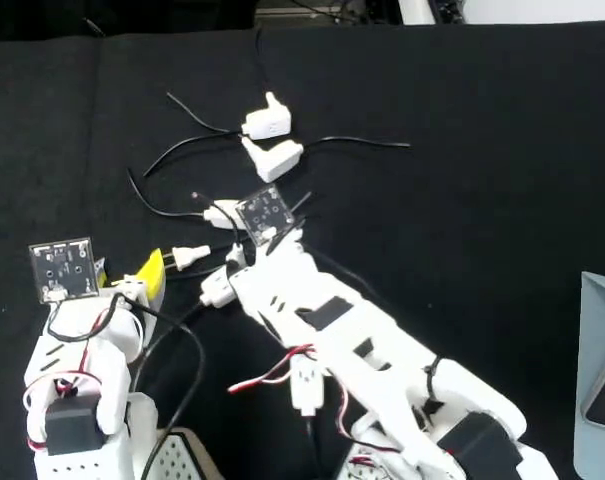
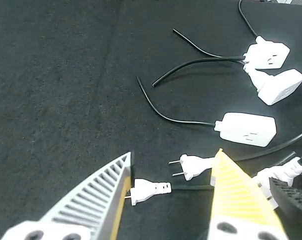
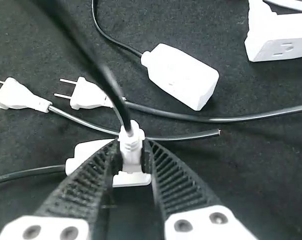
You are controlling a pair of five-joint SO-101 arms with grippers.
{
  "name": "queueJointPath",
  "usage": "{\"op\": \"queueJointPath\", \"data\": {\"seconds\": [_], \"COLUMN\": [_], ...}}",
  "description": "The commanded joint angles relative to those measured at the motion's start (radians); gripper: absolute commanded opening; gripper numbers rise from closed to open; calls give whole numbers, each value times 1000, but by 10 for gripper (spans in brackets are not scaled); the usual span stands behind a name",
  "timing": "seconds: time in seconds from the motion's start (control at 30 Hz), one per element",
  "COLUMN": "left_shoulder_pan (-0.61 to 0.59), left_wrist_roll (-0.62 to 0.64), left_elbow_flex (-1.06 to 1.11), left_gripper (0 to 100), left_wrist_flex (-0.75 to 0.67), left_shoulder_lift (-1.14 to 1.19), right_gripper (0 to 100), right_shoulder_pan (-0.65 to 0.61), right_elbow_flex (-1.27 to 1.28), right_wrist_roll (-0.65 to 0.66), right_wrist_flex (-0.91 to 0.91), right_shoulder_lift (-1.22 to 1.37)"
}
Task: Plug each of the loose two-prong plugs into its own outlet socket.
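Right pincer (image 3: 132,150) is clamping one plug (image 3: 131,134) upright, right over a socket (image 3: 86,152) on the desk (image 1: 482,150). Left pincer (image 2: 173,154) is hanging open above two loose plugs (image 2: 150,190) — both lying 9-to-3, prongs at 9 — with the free socket (image 2: 246,129) at 1 o'clock, so left's nearer.

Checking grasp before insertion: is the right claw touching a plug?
Touching. Right wrist view: the right claw clamps a white plug, pressed against both its sides, no gap.

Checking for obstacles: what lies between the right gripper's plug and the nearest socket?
In the right wrist view, nothing lies between the held plug and that socket.
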Motion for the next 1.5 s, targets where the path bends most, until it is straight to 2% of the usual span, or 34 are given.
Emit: {"op": "queueJointPath", "data": {"seconds": [0.0,0.6,0.77,0.9,1.23,1.47], "left_shoulder_pan": [-12,-12,-13,-16,-18,-18], "left_wrist_roll": [12,12,12,12,12,12], "left_elbow_flex": [-7,-7,-7,-7,-7,-7], "left_gripper": [257,257,257,257,257,257], "left_wrist_flex": [-23,-29,-25,-23,-23,-23], "left_shoulder_lift": [-3,-3,-3,-3,-3,-3], "right_gripper": [11,11,11,11,11,11], "right_shoulder_pan": [18,-34,-34,-31,172,224], "right_elbow_flex": [2,-19,-153,-173,-151,-191], "right_wrist_roll": [8,8,40,69,114,101], "right_wrist_flex": [14,54,226,253,259,253], "right_shoulder_lift": [1,85,180,188,-85,-208]}}
